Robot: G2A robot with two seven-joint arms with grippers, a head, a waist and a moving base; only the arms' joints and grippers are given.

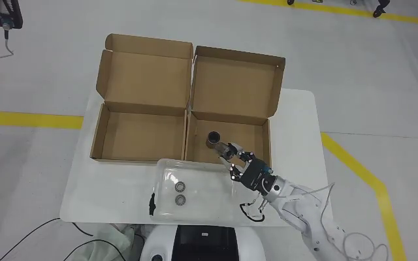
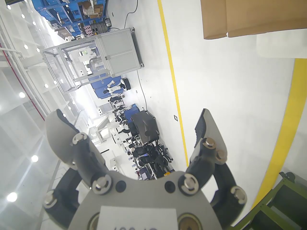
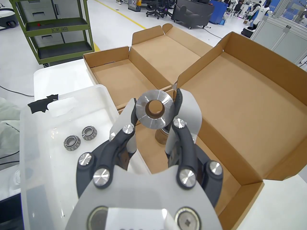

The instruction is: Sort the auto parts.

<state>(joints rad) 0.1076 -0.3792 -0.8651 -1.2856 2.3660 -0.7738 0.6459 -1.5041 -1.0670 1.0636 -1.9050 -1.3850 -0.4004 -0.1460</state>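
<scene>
My right gripper [image 3: 155, 107] is shut on a silver metal sleeve with a hole through it [image 3: 155, 112], held above the near edge of the right cardboard box [image 1: 258, 140]. In the top view that gripper [image 1: 230, 158] hangs over the box's front wall. A similar dark sleeve [image 1: 213, 138] stands on this box's floor, and in the right wrist view its base [image 3: 161, 137] peeks out below the held part. Two ring bearings [image 1: 181, 193] lie in the clear plastic tray [image 1: 215, 202]; the right wrist view shows them too [image 3: 78, 138]. My left gripper [image 2: 134, 125] is open, holding nothing, pointing away over the room floor.
The left cardboard box [image 1: 111, 137] stands open beside the right one, both lids folded back. The tray sits at the table's front edge, with black tape [image 1: 151, 203] on its left rim. A green cart [image 3: 51, 25] stands off the table.
</scene>
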